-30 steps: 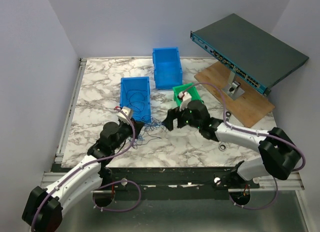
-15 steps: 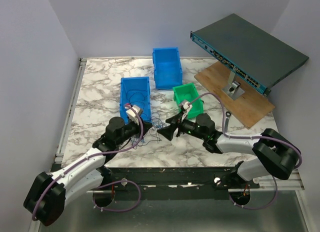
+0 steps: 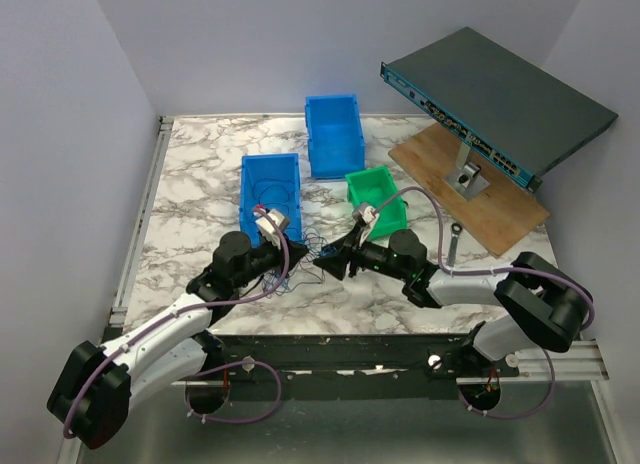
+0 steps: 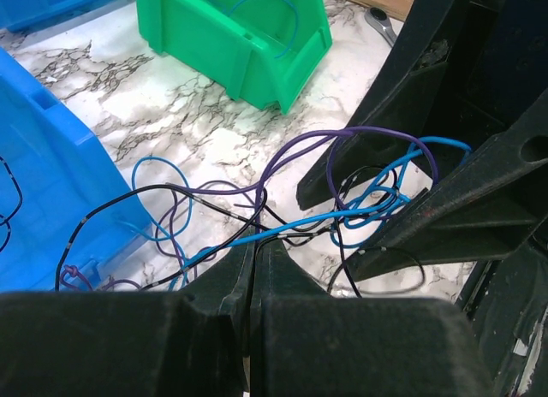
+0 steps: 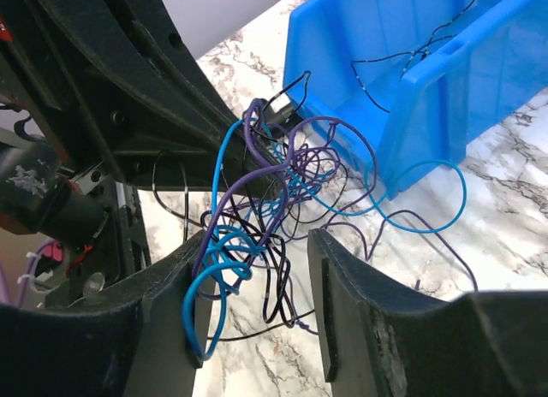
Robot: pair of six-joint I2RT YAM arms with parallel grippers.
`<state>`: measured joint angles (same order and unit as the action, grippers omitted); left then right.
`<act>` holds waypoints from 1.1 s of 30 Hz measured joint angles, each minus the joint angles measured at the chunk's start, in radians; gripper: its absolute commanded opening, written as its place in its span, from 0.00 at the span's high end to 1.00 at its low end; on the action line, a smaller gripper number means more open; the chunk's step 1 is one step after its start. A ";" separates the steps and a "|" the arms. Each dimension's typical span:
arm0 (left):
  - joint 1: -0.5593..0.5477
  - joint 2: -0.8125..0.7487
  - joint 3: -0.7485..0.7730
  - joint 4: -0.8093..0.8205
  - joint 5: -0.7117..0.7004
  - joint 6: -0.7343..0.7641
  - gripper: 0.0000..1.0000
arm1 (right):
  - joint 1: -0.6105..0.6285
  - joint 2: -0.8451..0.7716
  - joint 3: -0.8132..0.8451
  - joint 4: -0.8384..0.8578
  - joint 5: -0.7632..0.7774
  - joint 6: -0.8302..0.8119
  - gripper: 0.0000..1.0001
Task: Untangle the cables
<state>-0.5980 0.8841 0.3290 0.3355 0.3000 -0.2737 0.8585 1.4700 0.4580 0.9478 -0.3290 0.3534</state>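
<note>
Several thin blue, purple and black cables [image 3: 308, 252] are seen tangled on the marble tabletop [image 3: 190, 184], just beside the near end of a blue bin [image 3: 270, 184], and a few black strands are seen inside it. The left pincer [image 4: 254, 256] is pressed together, with strands pinched at its tip. The right pincer [image 5: 257, 243] is spread, and a knot of blue and purple loops is straddled by its fingers [image 5: 342, 286]. Both pincers are set nearly tip to tip.

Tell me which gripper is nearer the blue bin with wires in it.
Left. The left gripper, shut on the cables, sits just off the near end of the blue bin. The right gripper faces the bin from beyond the tangle, jaws apart around it.
</note>
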 measured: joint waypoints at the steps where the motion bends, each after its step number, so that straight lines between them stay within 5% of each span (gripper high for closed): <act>1: 0.000 0.000 0.000 0.000 0.000 0.000 1.00 | 0.000 0.000 0.000 0.001 0.003 0.001 0.60; 5: 0.000 -0.005 0.000 -0.002 -0.013 0.000 1.00 | 0.000 -0.020 -0.015 0.002 0.050 -0.006 0.99; 9: -0.004 -0.036 0.000 -0.037 -0.074 -0.003 0.96 | 0.000 -0.070 -0.046 0.006 0.143 0.000 0.99; 14: -0.016 -0.125 -0.005 -0.093 -0.225 -0.019 0.54 | 0.014 -0.139 -0.086 0.016 0.375 0.026 0.99; 16: -0.008 -0.193 -0.022 -0.099 -0.302 -0.029 0.46 | 0.010 -0.151 -0.098 -0.003 0.471 0.039 0.99; 26: -0.005 -0.242 -0.047 -0.150 -0.462 -0.053 0.29 | 0.006 -0.186 -0.100 -0.109 0.595 0.041 0.99; 33: 0.016 -0.130 -0.024 -0.209 -0.489 -0.100 0.31 | 0.006 -0.317 -0.090 -0.178 0.658 0.019 0.99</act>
<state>-0.5823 0.7544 0.3050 0.1261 -0.1894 -0.3737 0.8646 1.1534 0.3676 0.7696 0.3290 0.3721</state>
